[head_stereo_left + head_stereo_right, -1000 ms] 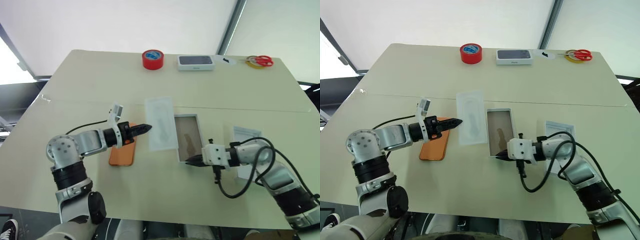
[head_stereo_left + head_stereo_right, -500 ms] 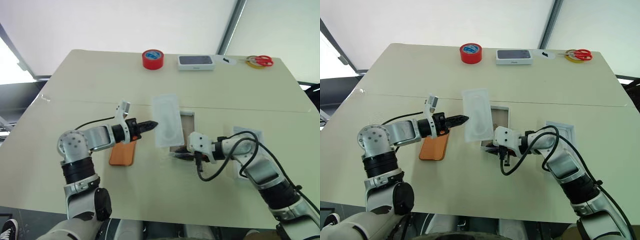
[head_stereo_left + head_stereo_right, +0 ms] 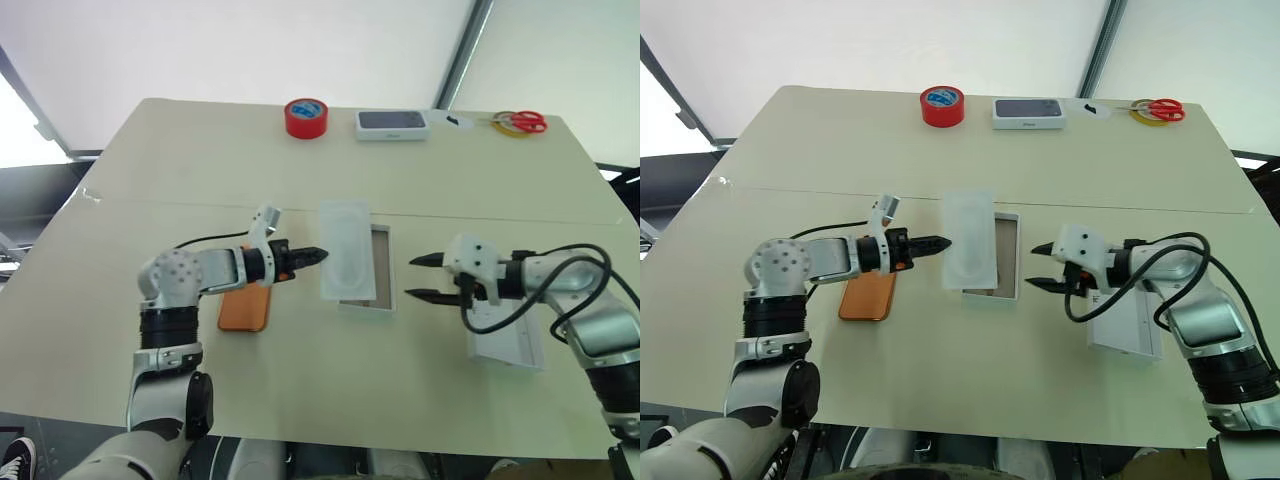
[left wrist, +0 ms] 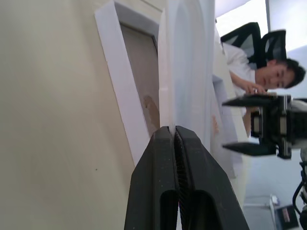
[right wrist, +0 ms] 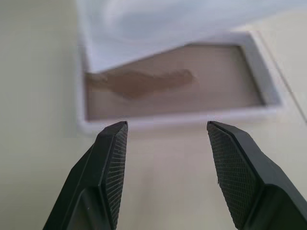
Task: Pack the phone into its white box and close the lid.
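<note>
The left gripper [image 3: 318, 254] is clamped on the edge of the thin translucent white insert [image 3: 346, 250], holding it over the shallow white box [image 3: 379, 270] with its brown cardboard floor, perhaps resting on its near wall. The right gripper [image 3: 421, 277] hangs spread and empty beside the box, above the white rectangular lid [image 3: 510, 341], probably free for the next pick. The flat orange phone [image 3: 245, 307] lies on the cream table [image 3: 180, 160] under the left forearm, not yet packed.

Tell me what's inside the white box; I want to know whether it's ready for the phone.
The white box shows bare brownish floor with a darker smear on its uncovered side. The thin white insert, pinched by the left end effector, covers the rest, hiding what's beneath.
</note>
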Robot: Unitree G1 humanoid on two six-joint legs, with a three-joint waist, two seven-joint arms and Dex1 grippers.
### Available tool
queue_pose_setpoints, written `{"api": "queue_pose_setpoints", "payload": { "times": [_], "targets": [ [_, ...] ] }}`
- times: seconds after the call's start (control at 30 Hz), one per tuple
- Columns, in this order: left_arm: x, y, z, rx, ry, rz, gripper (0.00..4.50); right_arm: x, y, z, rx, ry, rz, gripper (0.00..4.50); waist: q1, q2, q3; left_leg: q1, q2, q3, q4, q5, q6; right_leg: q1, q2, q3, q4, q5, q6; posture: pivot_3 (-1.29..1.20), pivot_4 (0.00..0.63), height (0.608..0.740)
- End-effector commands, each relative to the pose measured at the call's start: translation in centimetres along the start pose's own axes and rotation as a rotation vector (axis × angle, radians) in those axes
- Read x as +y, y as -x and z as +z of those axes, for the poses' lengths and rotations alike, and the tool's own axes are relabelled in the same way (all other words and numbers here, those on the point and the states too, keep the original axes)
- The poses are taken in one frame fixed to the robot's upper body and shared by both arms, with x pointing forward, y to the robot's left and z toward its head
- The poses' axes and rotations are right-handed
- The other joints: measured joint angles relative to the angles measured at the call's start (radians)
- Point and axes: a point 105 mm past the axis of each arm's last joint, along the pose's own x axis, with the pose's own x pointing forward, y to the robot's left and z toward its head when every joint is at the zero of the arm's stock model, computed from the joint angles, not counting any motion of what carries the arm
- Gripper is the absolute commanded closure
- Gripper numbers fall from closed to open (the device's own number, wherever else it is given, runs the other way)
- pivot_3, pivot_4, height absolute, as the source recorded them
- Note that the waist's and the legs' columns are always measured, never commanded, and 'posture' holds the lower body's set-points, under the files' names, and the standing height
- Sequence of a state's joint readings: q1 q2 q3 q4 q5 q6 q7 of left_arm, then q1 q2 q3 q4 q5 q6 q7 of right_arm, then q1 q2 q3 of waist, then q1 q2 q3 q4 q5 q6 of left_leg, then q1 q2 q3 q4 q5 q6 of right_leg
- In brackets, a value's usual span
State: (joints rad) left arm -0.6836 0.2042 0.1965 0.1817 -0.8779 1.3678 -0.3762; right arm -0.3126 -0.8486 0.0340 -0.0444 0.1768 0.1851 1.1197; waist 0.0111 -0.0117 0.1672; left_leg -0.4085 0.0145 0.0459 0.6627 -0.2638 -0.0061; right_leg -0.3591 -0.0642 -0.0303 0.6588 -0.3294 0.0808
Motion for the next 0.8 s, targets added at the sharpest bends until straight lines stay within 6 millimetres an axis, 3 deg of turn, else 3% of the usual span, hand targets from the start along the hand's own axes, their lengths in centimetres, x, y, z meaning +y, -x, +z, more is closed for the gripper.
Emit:
{"api": "queue_pose_setpoints", "payload": {
  "times": [0.03, 0.43, 0.53, 0.67, 0.8],
  "targets": [
    [-0.9, -0.6, 1.0, -0.006, -0.027, -0.052, 4.50, -0.8, 0.5, 1.2, -0.053, 0.052, -0.041, 1.78, -0.004, 0.000, 0.000, 0.000, 0.000, 0.000, 0.000, 0.000, 0.000, -0.001, 0.000, 0.000, 0.000, 0.000, 0.000, 0.00, 0.150, 0.740],
    [-1.2, -2.6, 0.0, 0.029, -0.043, -0.080, 4.50, 0.0, 0.2, 0.8, -0.061, 0.040, -0.067, 1.78, 0.001, 0.000, 0.000, -0.001, 0.000, 0.000, 0.001, 0.000, 0.000, -0.001, 0.000, 0.000, 0.000, 0.000, 0.000, 0.00, 0.150, 0.740],
    [-1.1, -2.7, -0.1, 0.039, -0.049, -0.071, 3.54, 0.1, 0.1, 0.8, -0.064, 0.040, -0.065, 1.71, 0.001, 0.000, 0.000, -0.001, 0.001, 0.000, 0.001, 0.000, 0.000, -0.001, 0.000, 0.000, 0.000, 0.000, 0.000, 0.00, 0.150, 0.740],
    [-1.4, -2.5, 0.2, 0.047, -0.090, -0.061, 1.53, -0.3, 0.0, 0.8, -0.060, 0.045, -0.071, 1.71, 0.001, 0.000, 0.000, -0.001, 0.001, 0.000, 0.001, 0.000, 0.000, -0.001, 0.000, 0.000, 0.000, 0.000, 0.000, 0.00, 0.150, 0.740],
    [-1.7, -1.8, 0.9, 0.045, -0.146, -0.050, 1.53, -0.8, -0.3, 0.9, -0.071, 0.057, -0.088, 1.71, 0.000, 0.000, 0.000, -0.001, 0.000, 0.000, 0.001, 0.000, 0.000, -0.001, 0.000, 0.000, 0.000, 0.000, 0.000, 0.00, 0.150, 0.740]
  ]
}}
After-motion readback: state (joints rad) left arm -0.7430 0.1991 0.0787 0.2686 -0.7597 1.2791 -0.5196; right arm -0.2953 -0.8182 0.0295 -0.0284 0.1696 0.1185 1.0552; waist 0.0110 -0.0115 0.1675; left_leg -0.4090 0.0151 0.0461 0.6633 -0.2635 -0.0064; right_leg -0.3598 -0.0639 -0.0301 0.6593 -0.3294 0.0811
